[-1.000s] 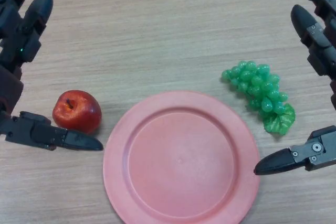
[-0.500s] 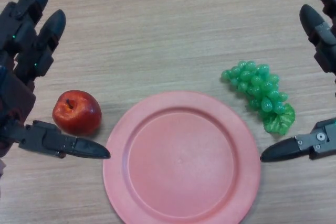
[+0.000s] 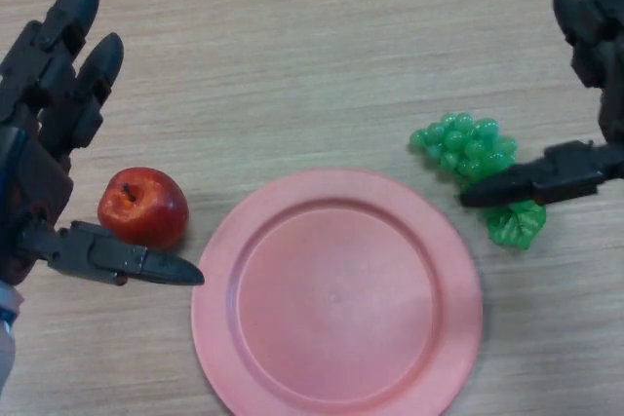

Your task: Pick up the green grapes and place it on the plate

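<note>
Reach step: right hand point(image 3: 585, 94), fingers spread, thumb across green grapes point(image 3: 468, 148) beside pink plate point(image 3: 336, 389); next, close round bunch.

Left hand point(image 3: 39, 163) at left edge of head view, spread wide: fingers point(image 3: 70, 31) straight, pointing away from body; thumb point(image 3: 132, 262) straight, pointing toward centre. Holds nothing. Right hand point(image 3: 595, 85) at right edge, partly cut off by frame: fingers straight, running up into top corner; thumb point(image 3: 531, 182) straight, reaching toward centre. Nothing gripped.
</note>
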Available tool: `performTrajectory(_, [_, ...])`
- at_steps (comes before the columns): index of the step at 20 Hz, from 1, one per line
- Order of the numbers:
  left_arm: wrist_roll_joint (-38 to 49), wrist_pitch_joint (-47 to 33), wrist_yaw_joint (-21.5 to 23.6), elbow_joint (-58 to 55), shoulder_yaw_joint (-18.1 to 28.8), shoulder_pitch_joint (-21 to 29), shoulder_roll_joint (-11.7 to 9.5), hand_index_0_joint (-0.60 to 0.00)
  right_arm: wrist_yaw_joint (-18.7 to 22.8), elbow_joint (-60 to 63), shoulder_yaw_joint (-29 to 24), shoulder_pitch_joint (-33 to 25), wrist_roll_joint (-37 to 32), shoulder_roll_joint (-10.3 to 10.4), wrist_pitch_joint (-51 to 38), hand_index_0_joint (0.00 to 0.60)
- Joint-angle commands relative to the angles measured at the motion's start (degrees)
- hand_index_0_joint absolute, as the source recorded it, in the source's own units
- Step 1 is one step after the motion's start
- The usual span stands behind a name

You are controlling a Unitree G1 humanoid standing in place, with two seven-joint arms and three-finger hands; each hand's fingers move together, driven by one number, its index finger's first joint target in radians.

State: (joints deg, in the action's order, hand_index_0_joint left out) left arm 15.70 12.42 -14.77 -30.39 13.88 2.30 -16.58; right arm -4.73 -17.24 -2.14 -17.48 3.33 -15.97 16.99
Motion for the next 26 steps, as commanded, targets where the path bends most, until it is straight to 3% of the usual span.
performTrajectory(1, [-1.4, -9.9, 0.3, -2.0, 2.0, 2.0, -2.3, 0.0, 4.7, 2.9, -1.7, -5.1, 4.1, -0.9, -12.2, 0.0])
performTrajectory(6, [-2.3, -10.3, 0.4, -1.5, 1.6, 1.8, -2.1, 0.0, 9.1, 21.3, -0.2, -10.5, 10.7, -0.6, -21.8, 0.0])
performTrajectory(14, [-1.5, -11.2, 0.6, -0.8, 3.1, 1.2, -2.2, 0.0, 14.3, 40.9, 2.6, -16.8, 19.0, 1.2, -27.0, 0.0])
performTrajectory(15, [-1.5, -11.2, 0.6, -0.7, 3.1, 1.2, -2.2, 0.0, 14.4, 41.3, 2.6, -16.9, 19.2, 1.2, -27.2, 0.049])
performTrajectory(16, [-1.4, -11.2, 0.6, -0.7, 3.2, 1.2, -2.3, 0.0, 14.7, 42.5, 2.8, -17.3, 19.8, 1.2, -27.7, 0.202])
performTrajectory(17, [-1.3, -11.3, 0.6, -0.7, 3.3, 1.1, -2.3, 0.0, 15.0, 43.6, 2.9, -17.7, 20.6, 1.2, -28.0, 0.299])
performTrajectory(18, [-1.0, -11.3, 0.6, -0.6, 3.5, 1.1, -2.3, 0.0, 15.9, 46.2, 3.2, -18.6, 23.1, 0.8, -28.4, 0.45])
performTrajectory(19, [-0.8, -11.4, 0.6, -0.4, 3.9, 1.0, -2.4, 0.0, 16.9, 49.0, 3.9, -19.5, 27.2, 0.0, -28.6, 0.55])
performTrajectory(20, [-0.7, -11.9, 0.7, -0.1, 4.3, 1.0, -2.5, 0.0, 17.8, 51.9, 4.8, -20.4, 33.2, -1.3, -28.5, 0.6])
performTrajectory(22, [-0.9, -12.9, 0.8, 0.6, 4.6, 0.9, -2.6, 0.0, 16.9, 53.8, 4.8, -20.8, 37.4, -1.6, -27.7, 0.6])
performTrajectory(26, [-1.7, -13.9, 1.3, 1.2, 4.5, 0.8, -2.6, 0.0, 15.4, 53.8, 4.2, -19.8, 39.3, -1.3, -26.5, 0.6])
